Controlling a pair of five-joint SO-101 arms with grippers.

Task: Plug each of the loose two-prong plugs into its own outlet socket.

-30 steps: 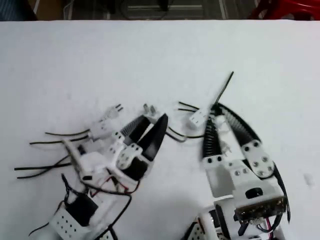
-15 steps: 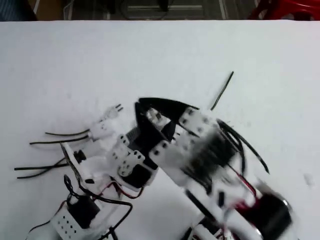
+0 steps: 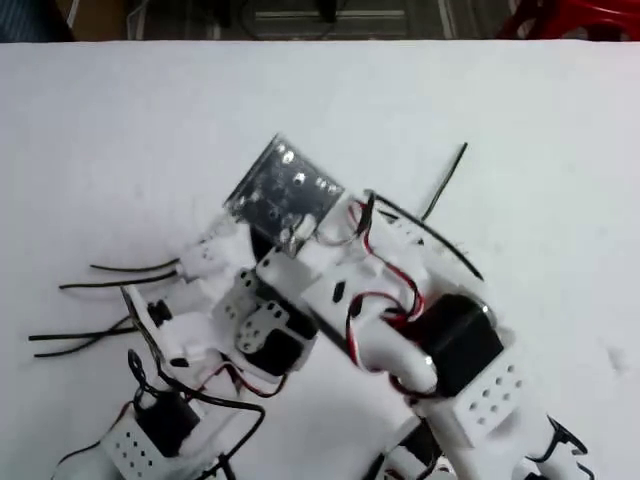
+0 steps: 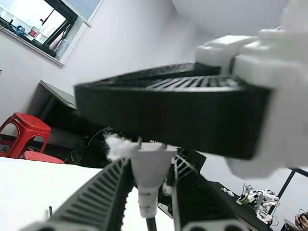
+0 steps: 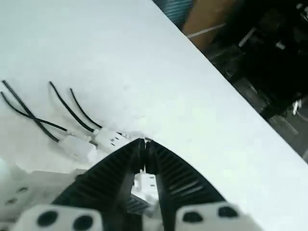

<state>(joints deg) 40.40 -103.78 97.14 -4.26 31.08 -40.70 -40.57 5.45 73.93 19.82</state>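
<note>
1. At the left of the surface [image 3: 110, 120], loose black wires [image 3: 80, 340] lie flat and run roughly left to right.
2. Just right of them lies a white connector [image 3: 205, 258]. Its long axis runs from near left to far right. Two black leads trail off its left end, and its far-right end passes under the right arm.
3. The left arm [image 3: 190, 340] comes up from the near left edge toward the centre. The left tool [image 4: 150, 161] is clamped on the two-prong plug [image 4: 147, 175], which sits between the tool's two ribbed black fingers. The plug's long axis runs along the fingers, with its broad head toward the fingertips. Its narrow neck and black cord [image 4: 151, 224] point back toward the wrist.
4. The right arm [image 3: 440, 350] reaches in from the near right and lies across above the left arm's fingertips, with its camera board [image 3: 285, 190] at the far-left end. The right tool [image 5: 144, 142] has its fingers drawn together, the tips all but touching. A small white part [image 5: 144, 183] shows in the slit between them, and I cannot tell whether they pinch it. In the left wrist view a black ribbed finger [image 4: 168, 110] crosses just beyond the plug's head.
5. Right of the arms, a single black wire [image 3: 445, 180] lies on the surface, running from near left to far right.
</note>
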